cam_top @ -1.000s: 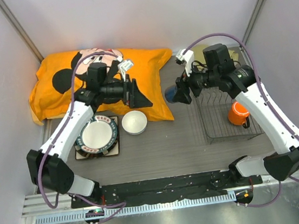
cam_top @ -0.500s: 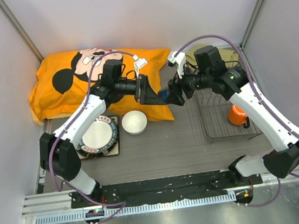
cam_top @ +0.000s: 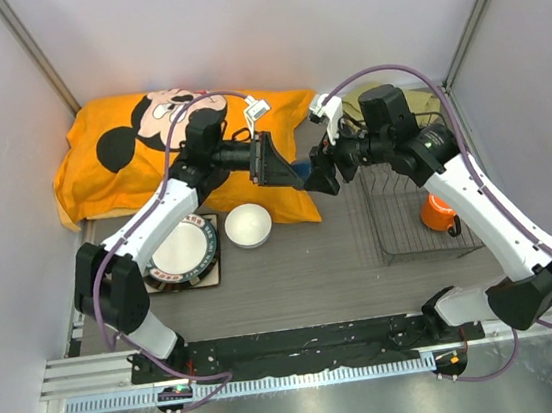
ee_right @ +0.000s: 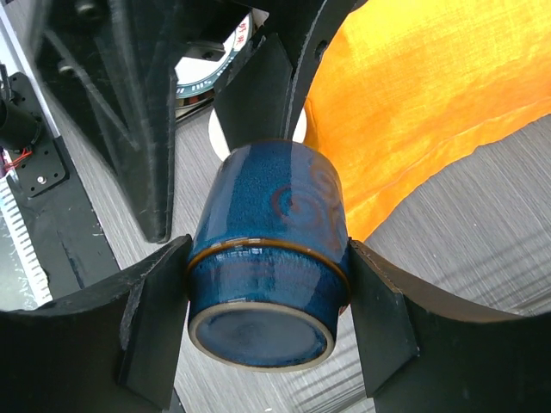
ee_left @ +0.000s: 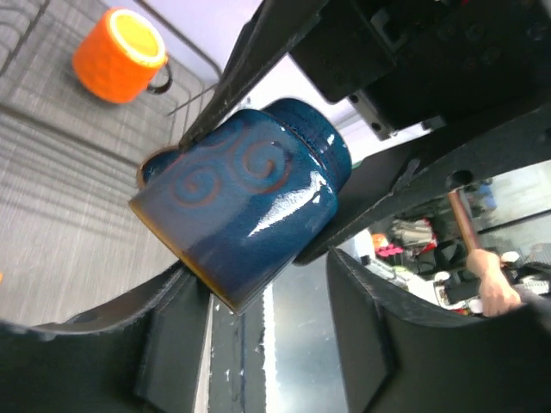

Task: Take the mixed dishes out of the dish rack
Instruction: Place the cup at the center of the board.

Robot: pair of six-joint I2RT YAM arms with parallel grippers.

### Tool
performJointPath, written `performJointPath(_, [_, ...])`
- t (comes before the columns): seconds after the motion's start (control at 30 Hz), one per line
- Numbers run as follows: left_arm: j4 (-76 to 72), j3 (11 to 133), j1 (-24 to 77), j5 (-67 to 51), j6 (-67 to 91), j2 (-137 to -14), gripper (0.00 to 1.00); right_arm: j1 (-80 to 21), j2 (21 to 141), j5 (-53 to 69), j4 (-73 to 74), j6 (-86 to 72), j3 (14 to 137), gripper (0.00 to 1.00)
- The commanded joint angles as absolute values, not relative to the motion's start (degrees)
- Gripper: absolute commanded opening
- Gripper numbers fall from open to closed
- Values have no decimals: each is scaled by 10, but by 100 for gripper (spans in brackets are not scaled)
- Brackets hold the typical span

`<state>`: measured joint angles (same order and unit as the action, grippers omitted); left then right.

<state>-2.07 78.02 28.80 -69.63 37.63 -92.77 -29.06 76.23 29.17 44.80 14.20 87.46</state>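
At the far left an orange cloth (cam_top: 119, 160) with a cartoon mouse lies against the back wall. Just in front of it, on the table (cam_top: 303, 264), a white plate (cam_top: 179, 248) with a dark patterned rim sits on a square plate (cam_top: 208, 218), of which only the corners show. A white bowl (cam_top: 246, 225) stands just beside them on the right, upright.

The left arm reaches over these to the right. Its claw (cam_top: 281, 166) meets the blue cup (cam_top: 298, 173), which hangs in the air over the cloth's near right corner, between the bowl and the rack and well clear of both. The cup lies on its side, mouth toward the left claw and base toward the right one. The left fingers stand apart about the mouth end; one looks to touch the rim, with a sliver of light beside the other. I cannot tell whether they pinch it.

The right claw (cam_top: 321, 176) comes in from the other side and pinches the cup, a finger pressed flat to each side just above the base.

Farther right, the dark wire rack (cam_top: 393, 253) sits on the table. The orange mug (cam_top: 440, 210) stands upside down at its right side. An olive cloth (cam_top: 431, 99) lies behind the rack.
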Motion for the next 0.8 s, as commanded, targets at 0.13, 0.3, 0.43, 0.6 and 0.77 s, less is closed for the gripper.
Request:
performJointPath(0.13, [-352, 731, 294, -746, 631, -911, 54, -298, 732, 311, 379, 134, 853, 1])
performJointPath(0.3, [-354, 722, 301, -747, 632, -898, 48, -301, 736, 313, 376, 135, 851, 1])
performJointPath(0.43, [-354, 712, 303, -744, 629, -892, 37, -301, 739, 313, 376, 134, 855, 1])
performJointPath(0.6, [-318, 706, 303, -743, 599, -889, 19, -301, 737, 312, 381, 136, 858, 1])
performJointPath(0.77, [-240, 715, 302, -737, 537, -883, 0, -301, 732, 309, 389, 141, 853, 3])
